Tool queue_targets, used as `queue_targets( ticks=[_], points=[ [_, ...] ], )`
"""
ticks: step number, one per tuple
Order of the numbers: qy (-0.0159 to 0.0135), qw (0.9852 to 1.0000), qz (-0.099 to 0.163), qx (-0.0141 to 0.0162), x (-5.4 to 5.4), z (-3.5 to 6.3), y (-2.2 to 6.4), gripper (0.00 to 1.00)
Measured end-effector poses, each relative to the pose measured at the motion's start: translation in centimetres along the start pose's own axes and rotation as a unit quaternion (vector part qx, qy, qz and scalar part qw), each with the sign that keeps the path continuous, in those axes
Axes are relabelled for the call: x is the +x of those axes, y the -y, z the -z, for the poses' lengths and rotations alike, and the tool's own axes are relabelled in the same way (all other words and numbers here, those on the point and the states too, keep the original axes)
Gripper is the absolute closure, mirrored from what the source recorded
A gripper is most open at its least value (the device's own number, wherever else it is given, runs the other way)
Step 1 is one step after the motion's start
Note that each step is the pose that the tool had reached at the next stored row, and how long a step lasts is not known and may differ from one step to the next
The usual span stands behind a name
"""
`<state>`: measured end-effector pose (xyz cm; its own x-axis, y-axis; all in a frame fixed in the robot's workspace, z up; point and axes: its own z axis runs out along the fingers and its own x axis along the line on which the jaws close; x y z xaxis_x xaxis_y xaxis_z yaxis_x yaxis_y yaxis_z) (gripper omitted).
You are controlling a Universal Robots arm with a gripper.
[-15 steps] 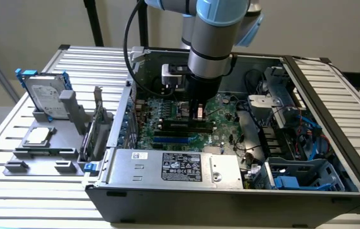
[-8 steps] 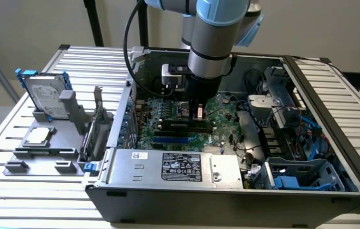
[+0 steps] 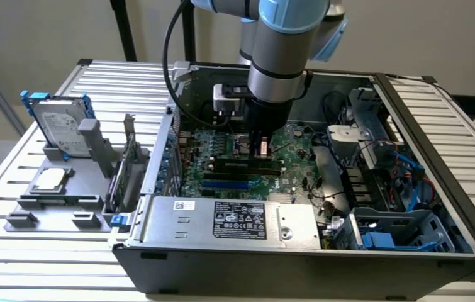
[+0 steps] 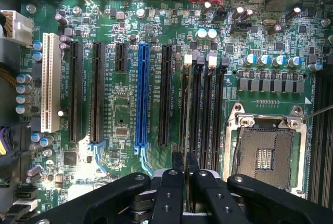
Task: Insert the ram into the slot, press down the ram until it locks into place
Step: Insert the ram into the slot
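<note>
"Four long black sockets lie side by side on the motherboard (image 4: pixel 125 125), between the blue socket (image 4: pixel 141 96) and the processor socket (image 4: pixel 265 154)," says the first technician. "Which one is the slot?"

"The slot (image 4: pixel 186 73) is the one on the blue socket's side of the row," the second replies. "The ram (image 4: pixel 186 130) stands edge-on right along it. In the wrist view it is a thin line running out from between the fingers."

"And the gripper (image 4: pixel 185 157)?"

"Its two black fingers (image 4: pixel 176 166) are drawn in tight on the ram's sides, so it is clamped on the stick. Whether the ram's lower edge is down in the slot cannot be told."

"Where does the arm (image 3: pixel 275 69) stand in the exterior view?"

"It hangs straight down into the open case (image 3: pixel 304 267), which lies on its side on the slatted table (image 3: pixel 19 277). From the gripper, the blue socket is at about seven o'clock and the labelled power supply (image 3: pixel 233 220) at six o'clock. The hard drive (image 3: pixel 56 123) — upright in a grey holder on the table, outside the case — is at nine o'clock."

"The end clips?"

"One whitish clip (image 4: pixel 188 57) shows at the slot's far end — whether it is open or latched cannot be told."
</note>
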<state>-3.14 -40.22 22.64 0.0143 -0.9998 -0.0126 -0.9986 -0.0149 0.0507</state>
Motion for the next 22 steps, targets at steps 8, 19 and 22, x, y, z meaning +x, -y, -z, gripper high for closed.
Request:
queue_targets(
  ticks=[8,19,22],
  points=[
    [-0.0002,1.0,0.003,0.0011,0.0,0.0,-0.05,0.86],
    [-0.0006,1.0,0.009,0.0031,-0.04,-0.01,-0.09,0.86],
    [-0.0006,0.9999,0.01,0.0037,-0.04,-0.07,-0.18,0.86]
  ],
)
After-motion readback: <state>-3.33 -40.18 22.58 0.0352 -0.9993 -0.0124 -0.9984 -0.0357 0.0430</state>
